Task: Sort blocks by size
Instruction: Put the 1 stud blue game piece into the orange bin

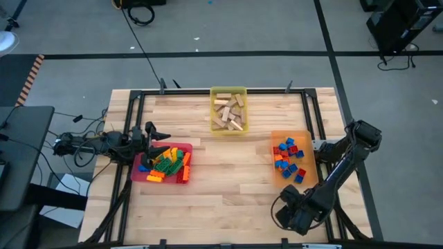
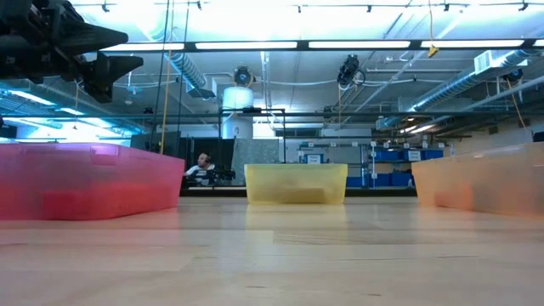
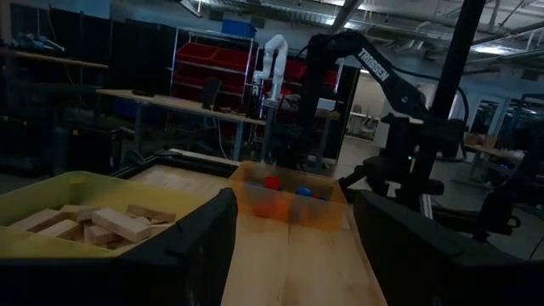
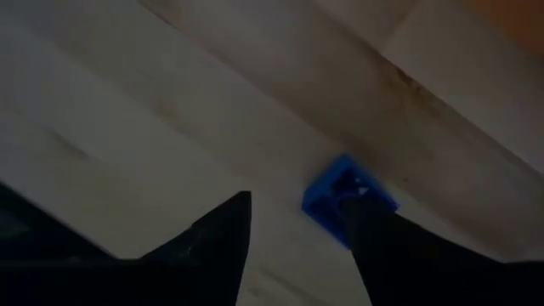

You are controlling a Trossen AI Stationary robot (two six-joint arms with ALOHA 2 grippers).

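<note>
Blue brick (image 4: 348, 197) at the right hand's (image 4: 297, 223) parted fingers, ungripped.
Three trays look filled; left hand (image 1: 154, 138) open above the red tray (image 1: 181, 148).

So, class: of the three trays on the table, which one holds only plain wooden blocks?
The yellow tray at the far middle edge of the table. It holds only tan wooden blocks, while the red tray and orange tray hold coloured plastic bricks.

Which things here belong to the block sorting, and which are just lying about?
Job:
- long bricks in the red tray
- wooden blocks in the yellow tray
- small bricks in the orange tray
- blue brick on the table, by the right gripper
- left gripper, open

Lying about:
- cables beside the table
- person and shelves in the room
</note>
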